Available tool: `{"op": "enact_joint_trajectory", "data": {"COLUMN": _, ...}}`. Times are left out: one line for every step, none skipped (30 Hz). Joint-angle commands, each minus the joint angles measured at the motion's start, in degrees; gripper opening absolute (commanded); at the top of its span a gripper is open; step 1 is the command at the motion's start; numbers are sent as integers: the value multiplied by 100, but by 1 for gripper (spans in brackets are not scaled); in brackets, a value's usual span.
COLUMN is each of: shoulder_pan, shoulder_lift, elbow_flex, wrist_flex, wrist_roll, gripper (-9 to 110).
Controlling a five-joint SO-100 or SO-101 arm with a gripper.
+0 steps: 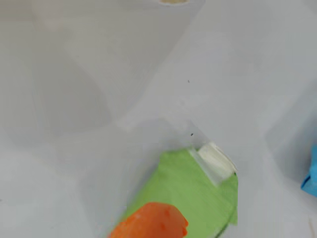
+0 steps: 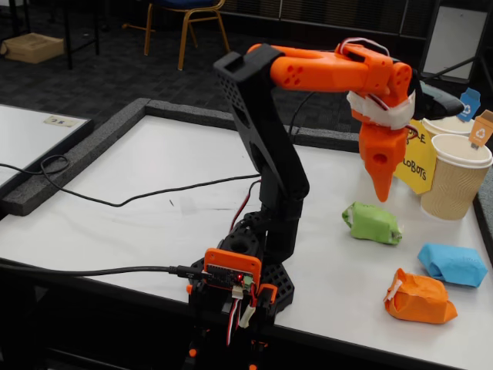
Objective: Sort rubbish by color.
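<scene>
On the white worktop [image 2: 154, 185], smooth and matte with a dark raised border along its far and left edges, the widest bare stretch lies to the left of the arm in the fixed view, crossed only by a thin black cable [image 2: 115, 202]. The right side is more crowded: three crumpled paper wads sit there, each apart from the others. The green wad [image 2: 373, 223] is nearest the arm's reach, a soft lumpy block; in the wrist view [image 1: 198, 191] its creased surface carries a strip of white tape [image 1: 215, 161] at one corner. The blue wad [image 2: 454, 264] lies further right, close to the worktop's right edge, and shows only as a sliver at the right border of the wrist view [image 1: 312, 176]. The orange wad [image 2: 420, 297], with a bit of white tape on its left end, rests nearest the front edge. Behind them stand ribbed tan paper cups [image 2: 456, 179] with small coloured tags, and a yellow sign [image 2: 414, 166] partly hidden by the arm. The end effector [image 2: 380, 183], of glossy orange plastic, points straight down and hangs in the air above and slightly behind the green wad, not touching it; its fingers taper to a single point, pressed together with no gap and nothing held. The arm's black base [image 2: 246, 270] sits at the front edge.
</scene>
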Motion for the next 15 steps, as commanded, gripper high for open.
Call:
{"op": "enact_joint_trajectory", "data": {"shoulder_pan": -132, "shoulder_lift": 633, "elbow_flex": -571, "wrist_flex": -18, "wrist_roll": -35, "gripper": 0}}
{"op": "enact_joint_trajectory", "data": {"shoulder_pan": -132, "shoulder_lift": 624, "elbow_flex": -466, "wrist_flex": -62, "wrist_roll": -35, "gripper": 1}}
{"op": "enact_joint_trajectory", "data": {"shoulder_pan": -132, "shoulder_lift": 615, "elbow_flex": -343, "wrist_flex": -105, "wrist_roll": -35, "gripper": 5}}
{"op": "enact_joint_trajectory", "data": {"shoulder_pan": -132, "shoulder_lift": 606, "elbow_flex": -229, "wrist_flex": -132, "wrist_roll": -35, "gripper": 10}}
{"op": "enact_joint_trajectory", "data": {"shoulder_pan": -132, "shoulder_lift": 598, "elbow_flex": -114, "wrist_flex": -158, "wrist_roll": -44, "gripper": 15}}
{"op": "enact_joint_trajectory", "data": {"shoulder_pan": -123, "shoulder_lift": 589, "elbow_flex": -9, "wrist_flex": -202, "wrist_roll": -70, "gripper": 18}}
{"op": "enact_joint_trajectory", "data": {"shoulder_pan": -123, "shoulder_lift": 580, "elbow_flex": 97, "wrist_flex": -264, "wrist_roll": -79, "gripper": 20}}
{"op": "enact_joint_trajectory", "data": {"shoulder_pan": -123, "shoulder_lift": 562, "elbow_flex": 193, "wrist_flex": -325, "wrist_roll": -79, "gripper": 21}}
{"op": "enact_joint_trajectory", "data": {"shoulder_pan": -123, "shoulder_lift": 545, "elbow_flex": 281, "wrist_flex": -404, "wrist_roll": -97, "gripper": 23}}
{"op": "enact_joint_trajectory", "data": {"shoulder_pan": -123, "shoulder_lift": 501, "elbow_flex": 360, "wrist_flex": -475, "wrist_roll": -97, "gripper": 24}}
{"op": "enact_joint_trajectory", "data": {"shoulder_pan": -123, "shoulder_lift": 439, "elbow_flex": 404, "wrist_flex": -527, "wrist_roll": -97, "gripper": 25}}
{"op": "enact_joint_trajectory", "data": {"shoulder_pan": -123, "shoulder_lift": 360, "elbow_flex": 431, "wrist_flex": -562, "wrist_roll": -97, "gripper": 26}}
{"op": "enact_joint_trajectory", "data": {"shoulder_pan": -123, "shoulder_lift": 281, "elbow_flex": 431, "wrist_flex": -589, "wrist_roll": -105, "gripper": 27}}
{"op": "enact_joint_trajectory", "data": {"shoulder_pan": -123, "shoulder_lift": 193, "elbow_flex": 413, "wrist_flex": -606, "wrist_roll": -105, "gripper": 28}}
{"op": "enact_joint_trajectory", "data": {"shoulder_pan": -123, "shoulder_lift": 105, "elbow_flex": 396, "wrist_flex": -615, "wrist_roll": -105, "gripper": 28}}
